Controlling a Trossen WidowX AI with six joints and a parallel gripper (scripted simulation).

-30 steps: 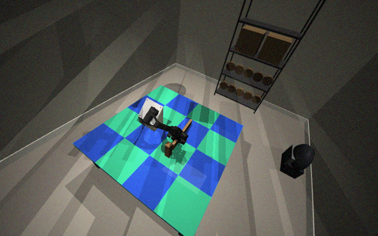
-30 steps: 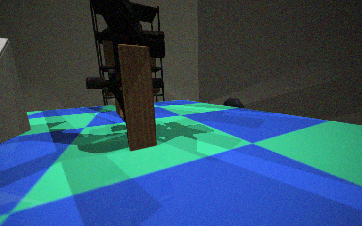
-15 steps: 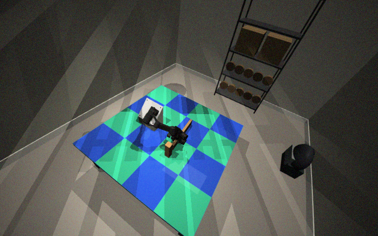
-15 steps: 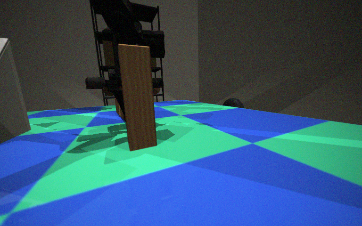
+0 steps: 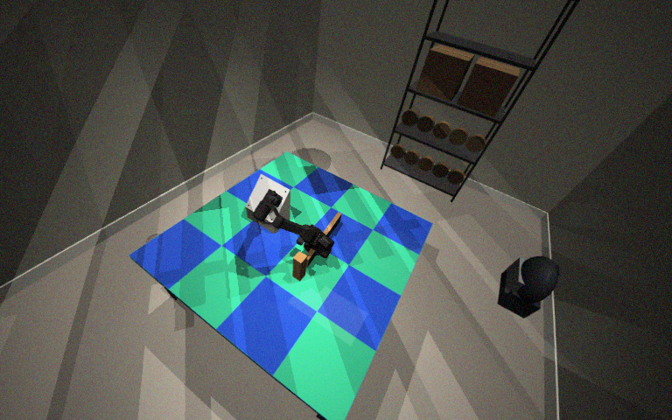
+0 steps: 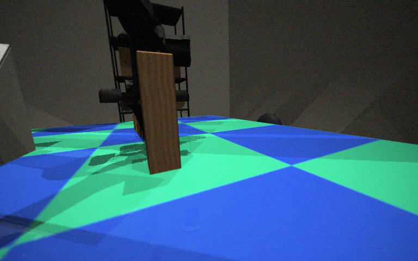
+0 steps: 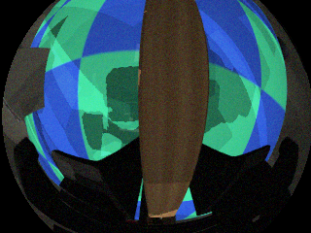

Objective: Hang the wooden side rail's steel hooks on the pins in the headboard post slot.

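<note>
The wooden side rail (image 5: pixel 332 222) (image 7: pixel 171 78) lies slanted on the checkered table (image 5: pixel 277 321) (image 6: pixel 277 199). Its far end is down by the table top and its near end meets the upright wooden headboard post (image 5: pixel 298 268) (image 6: pixel 158 113). My gripper (image 5: pixel 317 246) (image 7: pixel 162 138) is shut on the rail close to the post. In the wrist view the rail runs straight away between the dark fingers. In the exterior view the post hides the rail's end and part of the gripper; dark gripper parts stick out on both sides of it and the black arm (image 6: pixel 135 18) shows above it. The hooks, the slot and the pins are hidden in every view.
The arm's white base block (image 5: pixel 260 192) (image 6: pixel 8 101) stands at the table's back left. A black shelf rack (image 5: pixel 456 99) (image 6: pixel 184 80) with boxes and round things stands beyond the table. A dark ball on a black stand (image 5: pixel 530 284) (image 6: pixel 269 118) sits on the floor to the right.
</note>
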